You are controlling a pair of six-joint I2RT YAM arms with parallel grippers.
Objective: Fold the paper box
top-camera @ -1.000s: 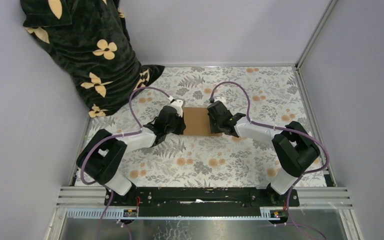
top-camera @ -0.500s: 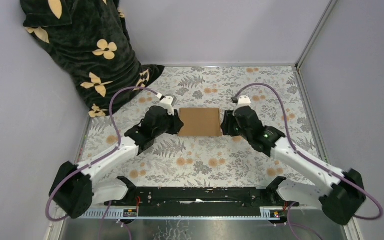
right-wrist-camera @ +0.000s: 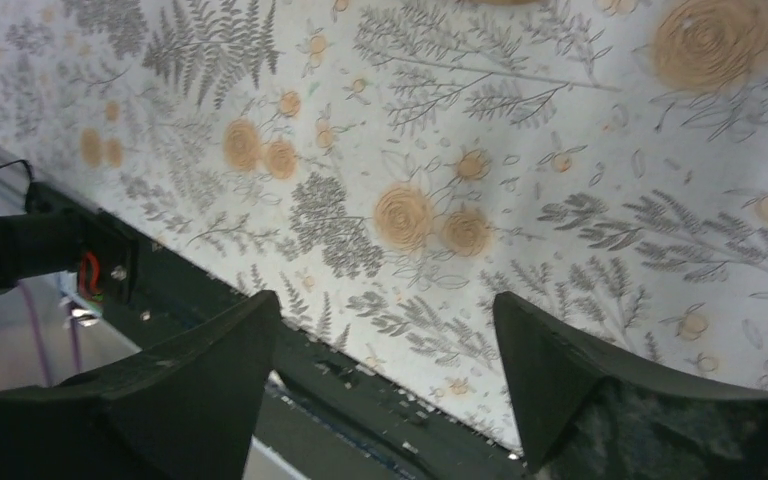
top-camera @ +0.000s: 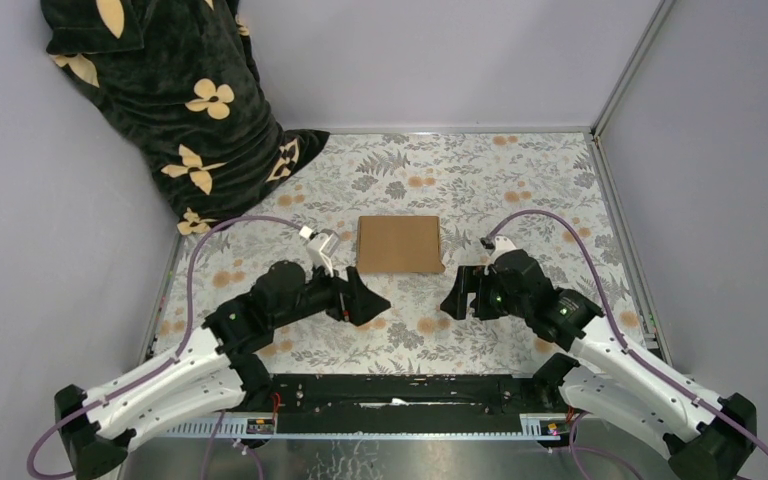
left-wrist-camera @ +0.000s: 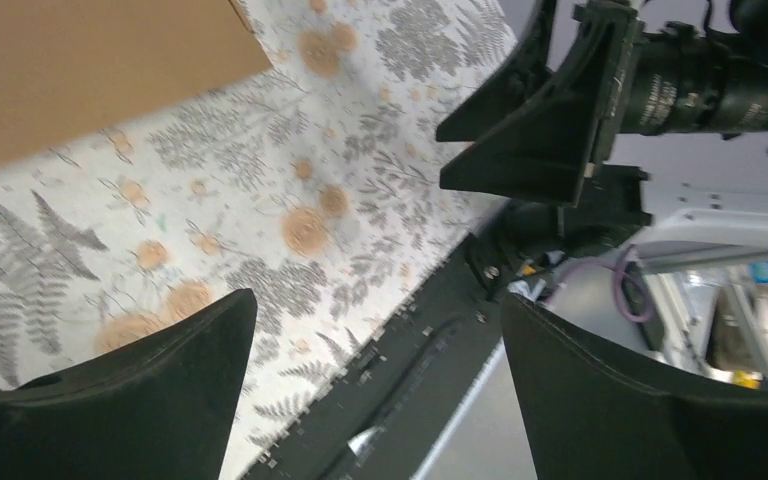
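- Shows the paper box (top-camera: 400,244) as a plain brown cardboard rectangle, lying flat on the floral table cover (top-camera: 520,180) around the middle of the table, edges roughly square to it.
- Touches only that cover; stands clear of both arms.
- Sets the left gripper (top-camera: 372,300) on the near side of the box, off its near left corner and apart from it, tips pointing right.
- Holds those jaws spread wide with nothing between them; in the left wrist view, frames only patterned cover and the black base rail (left-wrist-camera: 410,340) in the gap, with a corner of the box at upper left.
- Sets the right gripper (top-camera: 455,297) off the near right corner of the box, also apart from it, tips pointing left, facing the left gripper across a stretch of bare cover.
- Holds those jaws parted too, empty; in the right wrist view, frames only cover and rail between them.
- Leaves a dark cloth with yellow flowers (top-camera: 180,110) heaped at the far left corner, well apart from the box.
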